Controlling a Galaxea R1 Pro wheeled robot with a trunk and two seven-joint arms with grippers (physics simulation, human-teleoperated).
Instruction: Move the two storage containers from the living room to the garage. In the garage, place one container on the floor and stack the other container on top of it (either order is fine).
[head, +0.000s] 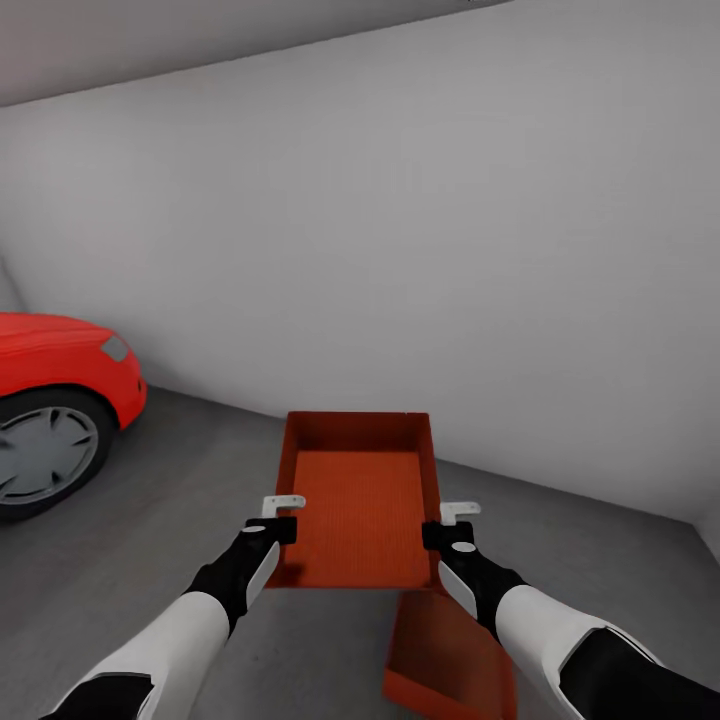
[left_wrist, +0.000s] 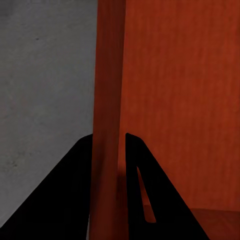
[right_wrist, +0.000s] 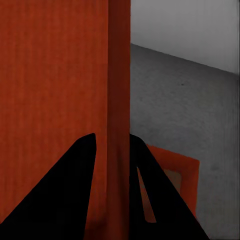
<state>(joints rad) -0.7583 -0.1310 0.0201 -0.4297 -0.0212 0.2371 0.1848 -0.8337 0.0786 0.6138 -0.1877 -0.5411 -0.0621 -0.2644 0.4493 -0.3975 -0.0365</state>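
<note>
You have one container (head: 362, 500) pinched by both grippers, left (head: 282, 515) and right (head: 448, 522); the other (head: 450, 655) seems already on the floor (head: 180, 520), stacking remains.

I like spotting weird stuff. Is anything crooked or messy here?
Only a little: the second container on the floor sits angled, not lined up with the held container above it. Nothing looks spilled or broken.
</note>
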